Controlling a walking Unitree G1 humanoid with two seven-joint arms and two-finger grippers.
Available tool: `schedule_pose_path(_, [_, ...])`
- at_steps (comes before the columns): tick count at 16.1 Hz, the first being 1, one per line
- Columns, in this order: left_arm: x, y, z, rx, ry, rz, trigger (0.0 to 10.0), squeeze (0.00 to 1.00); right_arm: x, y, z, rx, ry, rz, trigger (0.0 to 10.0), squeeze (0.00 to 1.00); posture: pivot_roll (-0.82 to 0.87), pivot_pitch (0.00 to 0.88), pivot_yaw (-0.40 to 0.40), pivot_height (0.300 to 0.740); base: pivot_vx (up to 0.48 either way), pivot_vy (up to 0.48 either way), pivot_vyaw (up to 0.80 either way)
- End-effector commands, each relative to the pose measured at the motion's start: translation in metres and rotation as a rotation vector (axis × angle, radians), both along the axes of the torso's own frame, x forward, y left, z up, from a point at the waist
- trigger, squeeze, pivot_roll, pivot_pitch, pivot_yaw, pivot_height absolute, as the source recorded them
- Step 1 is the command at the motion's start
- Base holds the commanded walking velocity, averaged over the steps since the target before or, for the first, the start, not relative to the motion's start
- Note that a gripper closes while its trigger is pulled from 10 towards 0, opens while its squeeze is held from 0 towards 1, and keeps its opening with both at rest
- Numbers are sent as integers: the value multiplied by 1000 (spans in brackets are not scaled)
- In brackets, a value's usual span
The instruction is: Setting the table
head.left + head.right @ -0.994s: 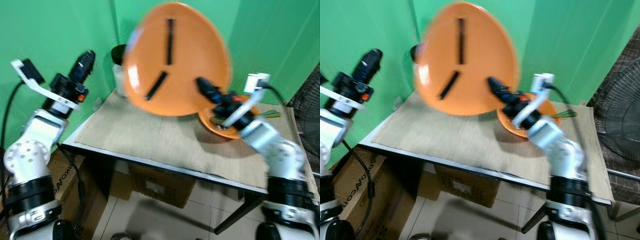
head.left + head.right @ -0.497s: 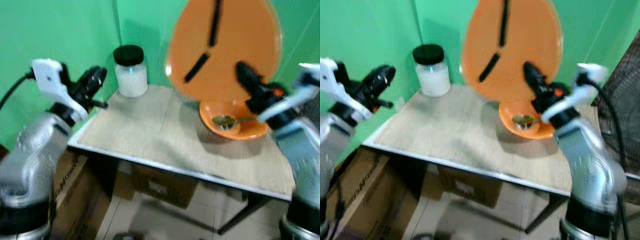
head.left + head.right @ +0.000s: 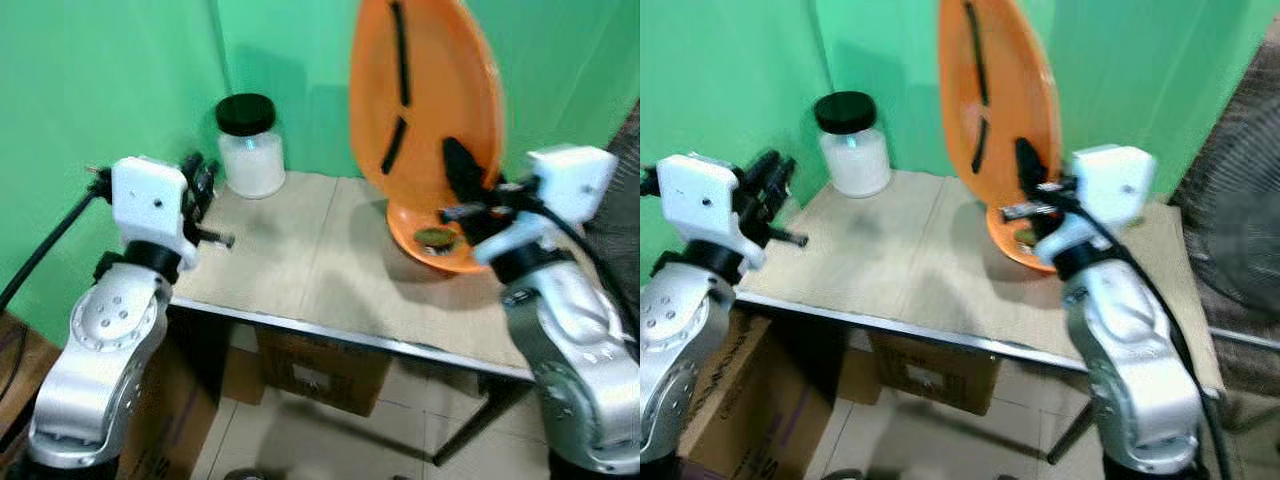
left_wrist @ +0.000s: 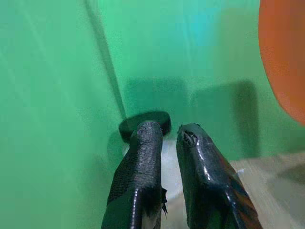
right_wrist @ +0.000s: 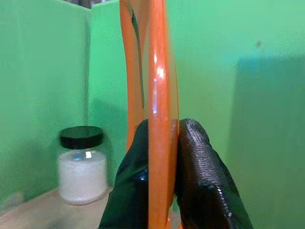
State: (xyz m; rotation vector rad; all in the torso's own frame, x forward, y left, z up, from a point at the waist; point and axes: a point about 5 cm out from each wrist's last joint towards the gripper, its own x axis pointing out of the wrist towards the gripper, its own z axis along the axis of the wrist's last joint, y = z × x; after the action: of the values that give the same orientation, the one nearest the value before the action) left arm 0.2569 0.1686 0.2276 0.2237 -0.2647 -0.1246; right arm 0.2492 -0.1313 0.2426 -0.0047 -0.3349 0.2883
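Gripping the upright orange plate (image 3: 425, 95), the right pincer (image 5: 162, 143) hovers over a bowl (image 3: 440, 245); left pincer (image 4: 164, 138) slightly open.

Bright, even light, soft shadows on the green wall (image 3: 120, 80), mild motion blur in both eye views

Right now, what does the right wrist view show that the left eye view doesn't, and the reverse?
The right wrist view alone shows the grip close up: the right tool pinches the rim of the orange plate, seen edge-on. The left eye view shows more of the table and the orange bowl beneath the plate, and the left tool raised near the table's left end. Both show the plate held upright, the black-lidded jar and the green wall.
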Motion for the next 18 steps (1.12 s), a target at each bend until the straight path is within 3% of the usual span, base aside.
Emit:
schedule_pose_path(1, [0, -3, 4, 5, -31, 13, 10000, 0, 2, 0, 10, -5, -80, -50, 10000, 0, 78, 0, 4, 740, 0, 0, -800])
schedule_pose_path(5, [-2, -5, 9, -19, -76, 40, 10000, 0, 5, -3, 24, 35, -154, -121, 10000, 0, 87, 0, -11, 740, 0, 0, -800])
schedule_pose_path(8, [-1, -5, 9, -38, -81, 54, 10000, 0, 6, -4, 21, 87, -145, -140, 10000, 0, 94, 0, -19, 740, 0, 0, -800])
schedule_pose_path(9, [-1, -4, 9, -33, -81, 58, 10000, 0, 6, -7, 23, 64, -188, -198, 10000, 0, 95, 0, -19, 740, 0, 0, -800])
schedule_pose_path(10, [-1, -1, 11, -37, -80, 67, 10000, 0, 8, -5, 19, 89, -139, -137, 10000, 0, 98, 0, -16, 740, 0, 0, -800])
schedule_pose_path(12, [-1, 1, 15, -59, -93, 88, 10000, 0, 7, -7, 23, 96, -159, -193, 10000, 0, 92, 0, -9, 740, 0, 0, -800])
schedule_pose_path(16, [3, 1, 21, -87, -107, 93, 10000, 0, 7, -6, 27, 78, -179, -192, 10000, 0, 90, 0, -10, 740, 0, 0, -800])
schedule_pose_path(18, [3, -2, 16, -121, -67, 85, 10000, 0, 8, -7, 27, 85, -160, -196, 10000, 0, 87, 0, -13, 740, 0, 0, -800])
